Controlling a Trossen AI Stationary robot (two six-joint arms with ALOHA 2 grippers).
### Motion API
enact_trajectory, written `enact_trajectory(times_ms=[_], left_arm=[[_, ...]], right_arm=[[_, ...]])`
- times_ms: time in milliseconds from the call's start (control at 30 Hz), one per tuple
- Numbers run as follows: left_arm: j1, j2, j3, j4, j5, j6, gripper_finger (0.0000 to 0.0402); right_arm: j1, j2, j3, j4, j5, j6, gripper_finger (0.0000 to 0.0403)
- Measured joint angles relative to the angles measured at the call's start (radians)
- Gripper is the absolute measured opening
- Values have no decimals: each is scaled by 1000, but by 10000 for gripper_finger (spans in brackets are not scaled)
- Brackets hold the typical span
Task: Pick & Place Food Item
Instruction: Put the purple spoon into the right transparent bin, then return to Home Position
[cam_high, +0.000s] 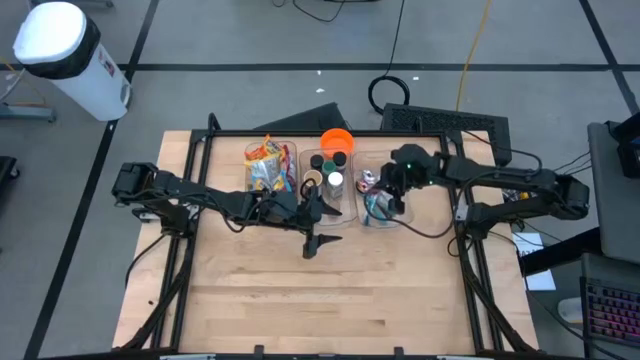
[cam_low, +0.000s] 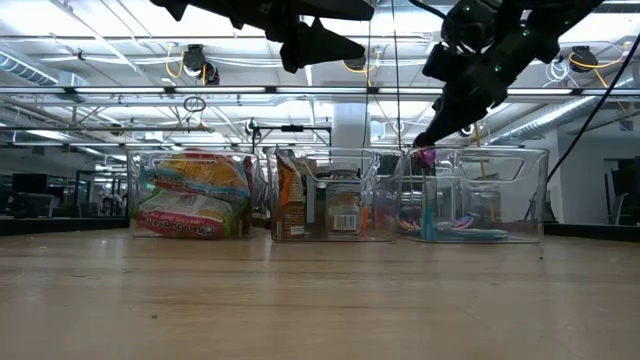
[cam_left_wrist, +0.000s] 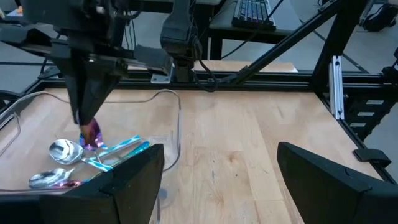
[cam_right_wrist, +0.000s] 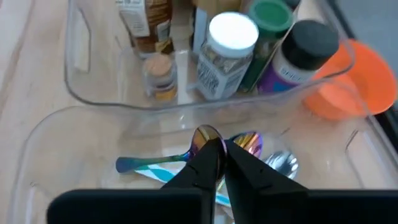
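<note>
Three clear bins stand side by side at the table's far middle: one with snack bags (cam_high: 268, 165), one with jars and a carton (cam_high: 330, 178), and one with iridescent spoons (cam_left_wrist: 68, 155). My right gripper (cam_right_wrist: 221, 146) reaches into the spoon bin (cam_high: 392, 212), shut on a purple-iridescent spoon (cam_left_wrist: 92, 134). My left gripper (cam_high: 320, 225) hovers open above bare wood, in front of the jar bin, with nothing between its fingers. My right gripper pinches the spoon between its two fingertips. The shiny bowl (cam_right_wrist: 205, 137) shows just past the tips, and the blue-teal handle stretches out to the left. The fingers slant down into the bin from the table's right. In the low view the purple end (cam_low: 425, 157) hangs near rim height, above the bin's floor.
An orange bowl (cam_high: 337, 140) sits behind the jar bin, and a keyboard (cam_high: 445, 122) lies past the table's right edge. A black frame (cam_high: 190, 200) borders the table on the left and right. Bare wood (cam_high: 320, 300) spreads from the bins to the near edge.
</note>
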Motion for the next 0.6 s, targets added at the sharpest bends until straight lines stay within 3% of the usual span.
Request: enact_trajectory(times_ms=[100,233,600], left_arm=[[0,0,0,0,0,0,322],[0,0,0,0,0,0,318],[0,0,0,1,0,0,325]], right_arm=[[0,0,-23,69,9,-11,22],[1,0,-27,109,102,-42,66],[55,-44,-27,274,523,-76,252]])
